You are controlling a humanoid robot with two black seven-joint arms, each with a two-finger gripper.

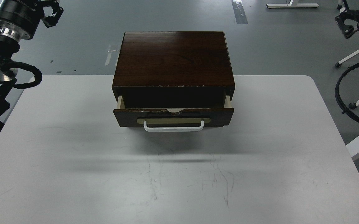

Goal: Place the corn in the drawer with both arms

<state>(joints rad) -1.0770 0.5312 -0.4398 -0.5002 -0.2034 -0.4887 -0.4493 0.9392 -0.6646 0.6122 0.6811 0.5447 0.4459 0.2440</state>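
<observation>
Scanning: no corn anywhere in the head view; not on the table, not in either gripper.
Corn: cannot tell where it is; the drawer's inside is too dark to see, so it may lie in there or be out of frame.
Drawer (173,115): pulled partway out of the cabinet (173,57), pale sides showing left and right, front edge chipped near the middle.
Handle (173,126): white bar on a beige plate, front centre, nothing touching it.
Cabinet position: on the far middle of the table (73,161), back end hanging past the far edge.
Left gripper (52,13): up at the top-left corner, well apart from the cabinet, fingers look parted with nothing between them.
Right gripper (347,23): top-right edge, well apart from the table, dark and partly cut off; cannot tell how wide it stands, nothing seen in it.
Step in hand (judgement): either the drawer is opened and the corn is yet to be fetched, or the corn is already inside and only the closing is left; the dark interior leaves it unsettled.
Next move (judgement): if closing, one arm has to come down to the drawer front and push it level and straight so it does not jam on its sides; the other arm can steady the cabinet so it does not slide back off the far edge.
Risk (judgement): an off-centre push may twist the cabinet.
Writing: no brands, labels or readable text; only grey tape strips on the floor (260,46).
</observation>
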